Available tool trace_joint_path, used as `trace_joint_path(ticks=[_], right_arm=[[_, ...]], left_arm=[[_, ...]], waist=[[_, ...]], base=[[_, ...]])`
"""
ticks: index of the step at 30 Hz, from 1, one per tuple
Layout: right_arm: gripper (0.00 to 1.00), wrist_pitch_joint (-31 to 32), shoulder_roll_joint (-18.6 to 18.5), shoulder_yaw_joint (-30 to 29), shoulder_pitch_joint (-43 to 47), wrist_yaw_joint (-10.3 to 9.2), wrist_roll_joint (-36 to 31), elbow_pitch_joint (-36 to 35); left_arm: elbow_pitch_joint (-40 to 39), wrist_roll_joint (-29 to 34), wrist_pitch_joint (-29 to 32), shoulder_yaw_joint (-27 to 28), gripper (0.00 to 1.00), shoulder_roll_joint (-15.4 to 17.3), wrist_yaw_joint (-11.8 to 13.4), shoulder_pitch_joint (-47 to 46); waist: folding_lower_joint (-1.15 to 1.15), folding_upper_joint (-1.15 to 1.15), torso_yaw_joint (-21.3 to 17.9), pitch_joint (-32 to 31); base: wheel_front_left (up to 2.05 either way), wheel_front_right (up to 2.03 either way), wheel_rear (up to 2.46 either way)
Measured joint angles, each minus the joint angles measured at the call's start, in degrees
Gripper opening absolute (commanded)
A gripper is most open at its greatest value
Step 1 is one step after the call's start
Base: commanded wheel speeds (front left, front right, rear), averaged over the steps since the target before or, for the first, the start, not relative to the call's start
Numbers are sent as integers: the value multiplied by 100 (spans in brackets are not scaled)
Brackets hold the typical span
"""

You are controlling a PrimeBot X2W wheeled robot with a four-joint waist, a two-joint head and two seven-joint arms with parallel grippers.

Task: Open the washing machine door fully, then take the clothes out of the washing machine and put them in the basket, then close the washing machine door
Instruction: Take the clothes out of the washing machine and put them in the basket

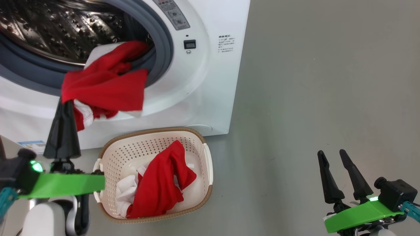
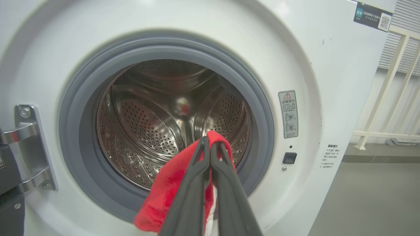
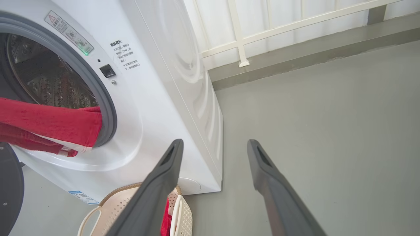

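Observation:
The white washing machine (image 1: pixel 203 98) stands with its steel drum (image 2: pixel 147 124) exposed. A dark edge of its door (image 3: pixel 10 190) shows swung out at the left, by the chrome hinge (image 2: pixel 29 147). A red and white garment (image 1: pixel 105 85) trails out of the drum mouth over the grey gasket. My left gripper (image 1: pixel 67 102) is shut on its lower corner, and the left wrist view has the fingertips (image 2: pixel 204 144) pinched on red cloth (image 2: pixel 164 193). More red and white clothes (image 1: pixel 160 186) lie in the cream basket (image 1: pixel 147 131) below. My right gripper (image 1: pixel 331 153) hangs open and empty at the lower right.
Bare grey floor (image 1: pixel 311 82) stretches to the right of the machine. A white railing (image 3: pixel 239 36) and a low step (image 3: pixel 295 62) run behind the machine. The basket (image 3: pixel 111 209) sits on the floor just in front of the machine's base.

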Motion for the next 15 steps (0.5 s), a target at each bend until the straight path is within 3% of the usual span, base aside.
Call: trace_joint_path(ticks=[7,15], right_arm=[[100,0,3,-18,14,0,0,-12],[100,0,31,-2,14,0,1,-23]], left_arm=[[-924,-227,-1,-57,0,2,8,342],[-486,-272,-8,-301,0,3,86,436]], waist=[[0,0,-13,16],[0,0,-30,137]], base=[[0,0,0],[0,0,0]])
